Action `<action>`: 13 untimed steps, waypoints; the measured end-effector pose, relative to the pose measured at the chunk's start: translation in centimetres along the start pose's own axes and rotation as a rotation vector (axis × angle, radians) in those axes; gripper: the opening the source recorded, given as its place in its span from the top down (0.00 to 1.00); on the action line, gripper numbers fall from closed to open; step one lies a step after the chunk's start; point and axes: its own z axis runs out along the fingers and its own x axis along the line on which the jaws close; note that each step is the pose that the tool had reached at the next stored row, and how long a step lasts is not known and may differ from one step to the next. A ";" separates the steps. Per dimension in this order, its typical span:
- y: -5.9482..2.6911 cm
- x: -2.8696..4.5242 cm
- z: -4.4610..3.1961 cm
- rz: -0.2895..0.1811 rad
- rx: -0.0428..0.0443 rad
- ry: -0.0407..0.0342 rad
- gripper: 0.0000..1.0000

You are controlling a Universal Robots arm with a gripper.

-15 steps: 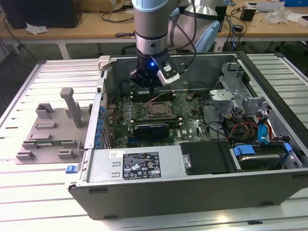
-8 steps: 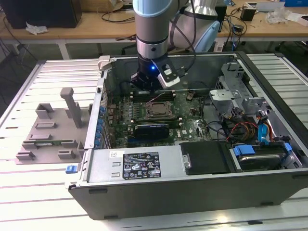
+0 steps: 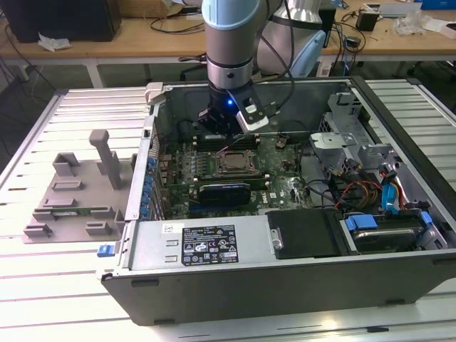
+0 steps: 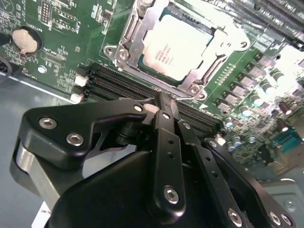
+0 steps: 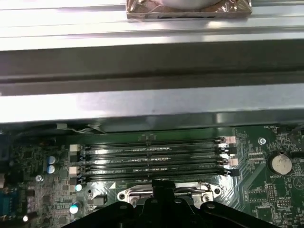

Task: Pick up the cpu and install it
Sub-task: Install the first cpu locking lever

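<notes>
Here the gripper (image 3: 226,127) is hanging inside the open computer case (image 3: 285,285), just above the motherboard (image 3: 274,174) and near the case's far wall. In the second wrist view its fingers (image 4: 164,118) are standing pressed together, narrow, with nothing between them, and their tips are poised over the memory slots (image 4: 118,85) just beside the socket frame (image 4: 137,33).

The cpu (image 4: 173,47) is lying flat in that frame, a silvery-white square with faint print on its top, and the frame's metal edge is overlapping its rim on every visible side. In the exterior view the socket (image 3: 231,163) is showing as a small dark square just in front of the gripper, with a long black card (image 3: 223,191) lying nearer the case's front wall.

Open room is lying between the socket and the drive cage (image 3: 342,135) toward the exterior view's right; the case walls are closing in the other sides. A grey fixture tray (image 3: 71,199) is resting on the slatted table (image 3: 43,285), right beside the case.

In the first wrist view the memory slots (image 5: 152,159) are running beneath a bright metal wall (image 5: 152,102), and the gripper body is covering most of the socket frame (image 5: 130,194), so the cpu cannot be made out there.
</notes>
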 end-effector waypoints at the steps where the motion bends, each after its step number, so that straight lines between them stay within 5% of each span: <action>1: 0.20 0.00 0.14 0.006 0.0000 -0.0011 0.89; 5: 0.77 0.03 0.48 0.011 0.0039 -0.0045 0.89; 8: 0.75 0.04 0.67 0.008 0.0056 -0.0263 0.89; 9: 0.74 0.04 0.73 0.006 0.0053 -0.0371 0.89; 11: 0.71 0.04 0.90 0.000 0.0031 -0.0712 0.89; 12: 0.69 0.05 1.02 -0.003 0.0019 -0.0895 0.89; 13: 0.64 0.33 1.21 -0.007 0.0004 -0.1159 0.89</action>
